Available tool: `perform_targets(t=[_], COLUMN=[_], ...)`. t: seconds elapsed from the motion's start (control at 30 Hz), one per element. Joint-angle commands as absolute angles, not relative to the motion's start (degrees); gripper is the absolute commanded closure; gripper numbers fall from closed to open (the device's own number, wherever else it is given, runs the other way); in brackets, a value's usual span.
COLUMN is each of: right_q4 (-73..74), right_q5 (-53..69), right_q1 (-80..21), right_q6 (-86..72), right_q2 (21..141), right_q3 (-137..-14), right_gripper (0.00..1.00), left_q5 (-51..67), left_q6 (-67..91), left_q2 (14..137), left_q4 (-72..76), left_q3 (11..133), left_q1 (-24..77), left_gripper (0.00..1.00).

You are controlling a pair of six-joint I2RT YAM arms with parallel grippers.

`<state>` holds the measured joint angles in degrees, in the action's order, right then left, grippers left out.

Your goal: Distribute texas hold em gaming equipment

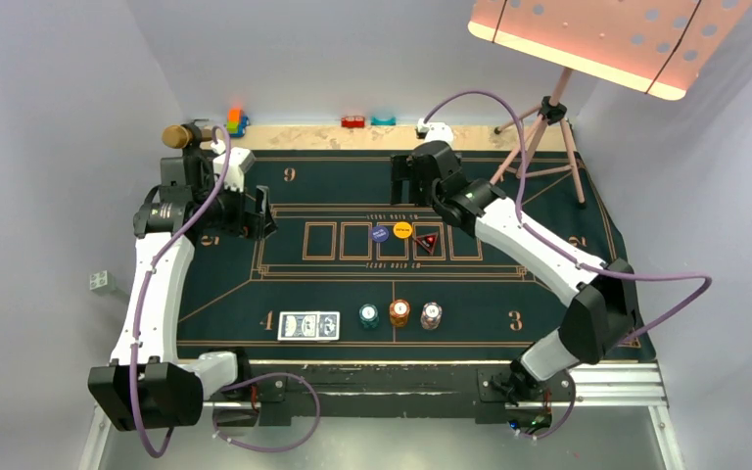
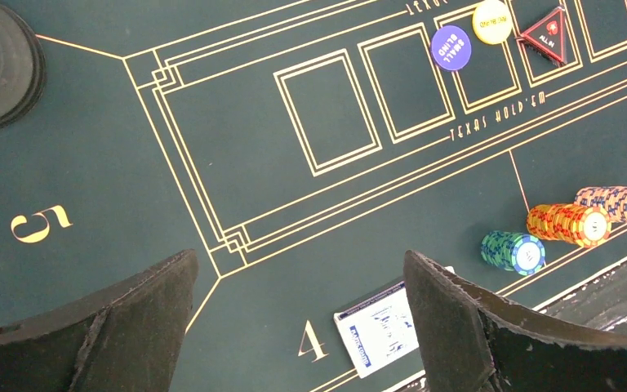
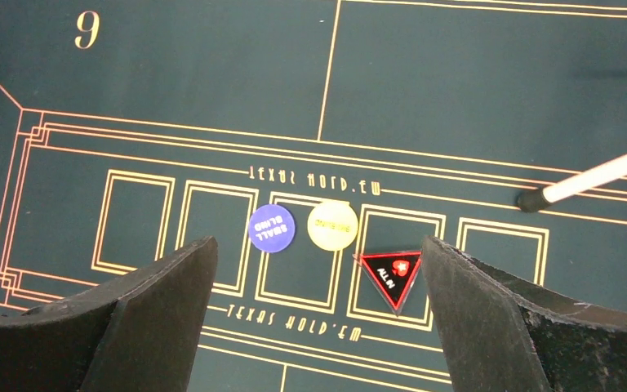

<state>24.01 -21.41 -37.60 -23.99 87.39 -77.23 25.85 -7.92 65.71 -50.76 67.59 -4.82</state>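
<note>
A deck of blue-backed cards (image 1: 308, 325) lies near the number 4, also in the left wrist view (image 2: 380, 328). Teal (image 1: 368, 315), orange (image 1: 399, 312) and red-white (image 1: 431, 315) chip stacks stand beside it; they also show in the left wrist view: teal (image 2: 513, 251), orange (image 2: 570, 224), striped (image 2: 619, 204). The dark blue disc (image 1: 380, 234), yellow disc (image 1: 402, 230) and red-black triangle marker (image 1: 427, 242) lie in the centre boxes. My left gripper (image 1: 262, 213) is open above the mat's left side. My right gripper (image 1: 403, 178) is open, high over the far centre.
The green poker mat (image 1: 548, 313) covers the table. A gold-headed microphone (image 1: 184, 135) and toy blocks (image 1: 237, 121) sit at the far edge. A tripod (image 1: 548, 147) with a lamp panel stands at the back right; one leg (image 3: 588, 178) rests on the mat.
</note>
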Motion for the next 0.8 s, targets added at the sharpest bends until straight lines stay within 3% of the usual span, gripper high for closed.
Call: perform_targets(t=[0.0,0.1,0.27,0.77], right_q4=[20.54,21.14,18.37,16.25], right_q5=[-16.7,-15.17,-14.21,-15.84], right_q1=[-38.21,-39.43,-41.63,-43.51], right_q6=[-22.16,-22.25,-22.92,-22.44], right_q2=[89.45,93.59,100.87,115.56], right_q3=[-79.53,-80.88,-81.02,-86.08], right_gripper=[0.01,0.02,0.11,0.14], left_q5=[27.83,29.27,30.43,32.08], left_q6=[-7.65,-7.53,-7.34,-7.04], left_q2=[65.32,66.3,65.69,63.55], left_q4=[-49.9,-49.45,-47.99,-46.64], left_q3=[66.84,65.59,62.4,59.52], left_q1=[-4.77,-4.79,-4.77,-4.81], left_gripper=[0.0,0.0,0.0,0.0])
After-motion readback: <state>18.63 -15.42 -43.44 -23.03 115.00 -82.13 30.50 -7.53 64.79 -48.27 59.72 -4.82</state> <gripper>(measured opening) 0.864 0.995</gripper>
